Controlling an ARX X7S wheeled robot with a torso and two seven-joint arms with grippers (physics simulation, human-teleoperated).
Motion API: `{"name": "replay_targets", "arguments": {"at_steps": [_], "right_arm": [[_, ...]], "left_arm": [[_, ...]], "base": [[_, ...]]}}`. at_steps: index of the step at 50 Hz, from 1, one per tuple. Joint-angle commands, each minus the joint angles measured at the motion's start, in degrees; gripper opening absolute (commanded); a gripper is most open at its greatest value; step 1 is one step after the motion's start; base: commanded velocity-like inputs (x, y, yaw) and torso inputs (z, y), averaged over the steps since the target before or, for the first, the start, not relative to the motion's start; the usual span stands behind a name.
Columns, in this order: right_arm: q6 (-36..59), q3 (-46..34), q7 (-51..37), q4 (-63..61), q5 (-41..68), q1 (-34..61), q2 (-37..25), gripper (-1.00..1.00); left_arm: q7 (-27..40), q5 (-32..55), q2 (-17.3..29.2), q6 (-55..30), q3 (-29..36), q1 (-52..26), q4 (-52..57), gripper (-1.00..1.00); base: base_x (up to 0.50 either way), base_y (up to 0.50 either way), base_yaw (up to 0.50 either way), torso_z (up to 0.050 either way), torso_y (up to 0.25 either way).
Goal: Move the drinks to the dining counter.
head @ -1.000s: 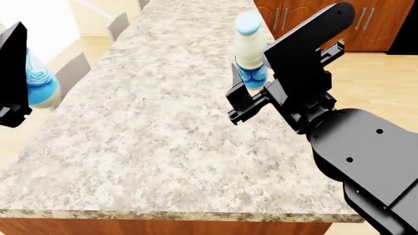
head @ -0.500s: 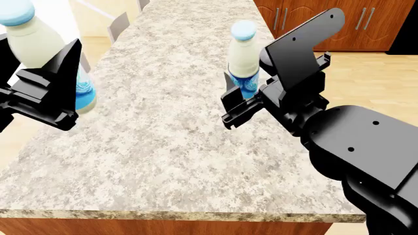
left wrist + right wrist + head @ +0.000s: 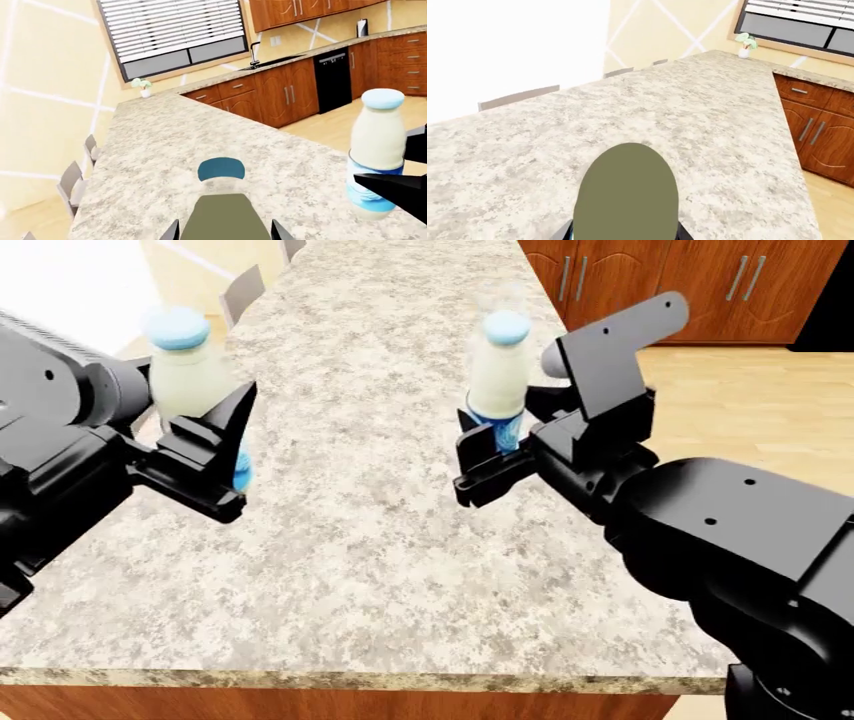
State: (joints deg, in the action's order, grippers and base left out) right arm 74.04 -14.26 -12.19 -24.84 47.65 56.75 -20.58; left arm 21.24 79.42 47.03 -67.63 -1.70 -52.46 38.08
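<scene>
1. Left claw (image 3: 214, 455) clamped on left bottle (image 3: 187, 375) around the label zone, bottle upright, over the tabletop (image 3: 347, 530) close to its left long edge. Whether the base touches the stone: can't tell from head view.
2. Right claw (image 3: 501, 455) clamped on right bottle (image 3: 498, 370) low on the body, upright, toward the right long edge, roughly mid-length of the visible top. Base contact also hidden by the claw.
3. Low grips leave neck and cap free and keep the bottles vertical, probably for a straight set-down. Both already above the dining counter, so judged near release.
4. Bottles: slim, cream-white, smooth, rounded shoulders, light blue round cap, blue-and-white wave label. Likely slippery, tall and tippy.
5. Tabletop: long, narrow, speckled grey-beige granite, flat, wood base under the near edge.
6. Grey chairs (image 3: 75, 182) along the left side; wood cabinets (image 3: 283, 97) beyond the right side.
</scene>
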Motion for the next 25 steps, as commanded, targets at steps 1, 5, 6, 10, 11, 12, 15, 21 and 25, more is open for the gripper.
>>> {"name": "replay_targets", "arguments": {"at_steps": [1,5,6,10,11,12,15,21,25], "right_arm": [[-0.6,0.3,0.6,0.3,-0.5,0.0,0.1,-1.00],[-0.5,0.1,0.5,0.1,-0.4,0.2,-0.1,-1.00],[-0.5,0.1,0.5,-0.1,-0.3,0.2,-0.1,-1.00],[-0.7,-0.3,0.5,-0.1,-0.3,0.4,-0.2,-1.00],[-0.7,-0.5,0.5,-0.1,-0.4,0.4,-0.3,-1.00],[-0.7,-0.5,0.6,-0.1,-0.3,0.5,-0.2,-1.00],[-1.0,-0.6,0.6,0.2,-0.4,0.4,-0.2,-1.00],[-1.5,-0.5,0.8,0.7,0.0,-0.1,-0.1,-1.00],[-1.5,-0.5,0.8,0.5,0.2,0.0,-0.2,-1.00]], "left_arm": [[3.6,2.3,0.3,-3.5,3.2,-2.2,-2.7,-1.00],[3.6,2.5,0.4,-3.5,3.4,-1.9,-2.8,-1.00],[3.5,2.6,0.5,-3.5,3.4,-1.7,-2.8,-1.00],[3.1,2.0,0.7,-3.1,3.3,-1.1,-2.9,-1.00],[3.1,2.0,0.7,-3.1,3.4,-1.0,-3.0,-1.00],[3.2,2.2,0.8,-3.1,3.3,-1.0,-3.1,-1.00],[3.2,2.3,0.9,-3.0,3.3,-0.9,-2.8,-1.00],[2.8,1.8,1.1,-2.6,3.5,-0.3,-2.8,-1.00],[3.1,1.8,1.0,-2.7,3.8,-0.4,-2.7,-1.00]], "base": [[0.00,0.00,0.00,0.000,0.000],[0.00,0.00,0.00,0.000,0.000],[0.00,0.00,0.00,0.000,0.000],[0.00,0.00,0.00,0.000,0.003],[0.00,0.00,0.00,0.000,0.000],[0.00,0.00,0.00,0.000,0.000],[0.00,0.00,0.00,0.000,0.000],[0.00,0.00,0.00,0.002,0.002],[0.00,0.00,0.00,0.000,0.000]]}}
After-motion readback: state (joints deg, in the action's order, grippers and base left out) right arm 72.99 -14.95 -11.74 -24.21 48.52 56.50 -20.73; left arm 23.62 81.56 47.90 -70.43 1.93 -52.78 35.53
